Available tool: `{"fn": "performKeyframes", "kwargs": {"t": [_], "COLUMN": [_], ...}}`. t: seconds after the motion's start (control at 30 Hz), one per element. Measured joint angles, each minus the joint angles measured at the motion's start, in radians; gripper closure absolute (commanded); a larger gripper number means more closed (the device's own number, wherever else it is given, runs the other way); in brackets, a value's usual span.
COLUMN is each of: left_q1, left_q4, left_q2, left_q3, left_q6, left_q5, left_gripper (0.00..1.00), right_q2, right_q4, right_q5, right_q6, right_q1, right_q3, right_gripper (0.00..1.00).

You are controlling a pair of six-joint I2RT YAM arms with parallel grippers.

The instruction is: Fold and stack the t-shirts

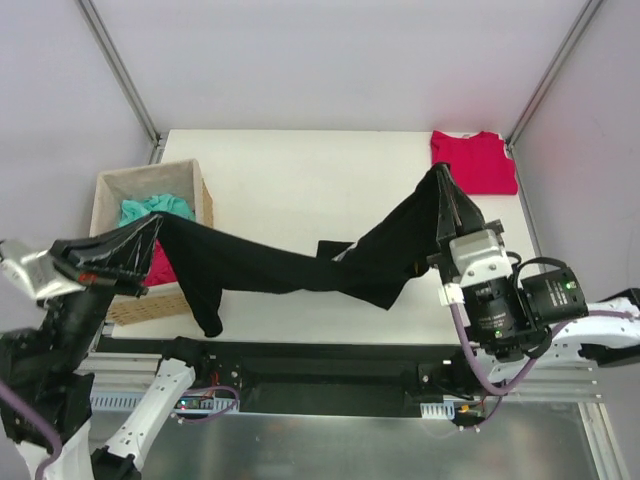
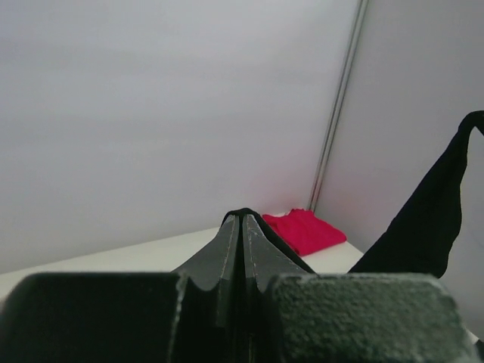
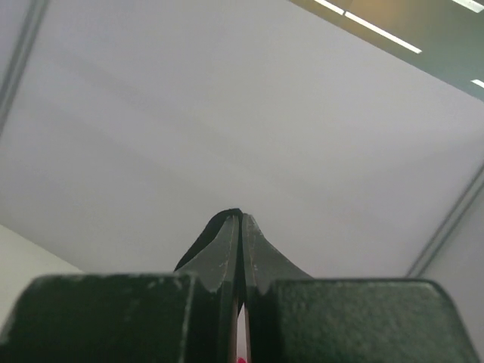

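The black t-shirt [image 1: 290, 265] hangs stretched above the white table [image 1: 290, 170] between my two grippers, sagging in the middle clear of the surface. My left gripper [image 1: 155, 228] is shut on one end over the basket; in the left wrist view the black cloth [image 2: 427, 219] wraps the left gripper's [image 2: 242, 218] tip. My right gripper [image 1: 441, 173] is shut on the other end, raised at the right; a black edge [image 3: 200, 246] shows beside the right gripper [image 3: 240, 215]. The crimson-red t-shirt [image 1: 474, 160] lies folded at the table's back right corner, also in the left wrist view [image 2: 302, 231].
A woven tan basket [image 1: 110, 180] stands at the table's left edge, holding a teal cloth [image 1: 150, 208] and a pinkish-red cloth [image 1: 160, 265]. Pale walls with metal corner posts [image 1: 120, 70] close in the back and sides.
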Motion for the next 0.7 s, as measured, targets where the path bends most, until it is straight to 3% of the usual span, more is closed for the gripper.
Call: {"fn": "performKeyframes", "kwargs": {"t": [0.2,0.4,0.5,0.7], "left_q1": [0.000,0.000,0.000,0.000], "left_q4": [0.001,0.042,0.073,0.098], "left_q2": [-0.060,0.032,0.137,0.419], "left_q3": [0.066,0.089,0.032,-0.048], "left_q6": [0.000,-0.007,-0.015,-0.024], "left_q5": [0.010,0.007,-0.008,-0.041], "left_gripper": [1.00,1.00,1.00,1.00], "right_q2": [0.138,0.192,0.134,0.108], "right_q4": [0.295,0.299,0.171,-0.217], "right_q5": [-0.036,-0.070,-0.070,-0.132], "right_q6": [-0.129,-0.167,-0.103,0.386], "right_q1": [0.188,0.143,-0.071,-0.650], "right_q3": [0.060,0.114,0.081,0.054], "right_gripper": [0.99,0.99,0.99,0.99]}}
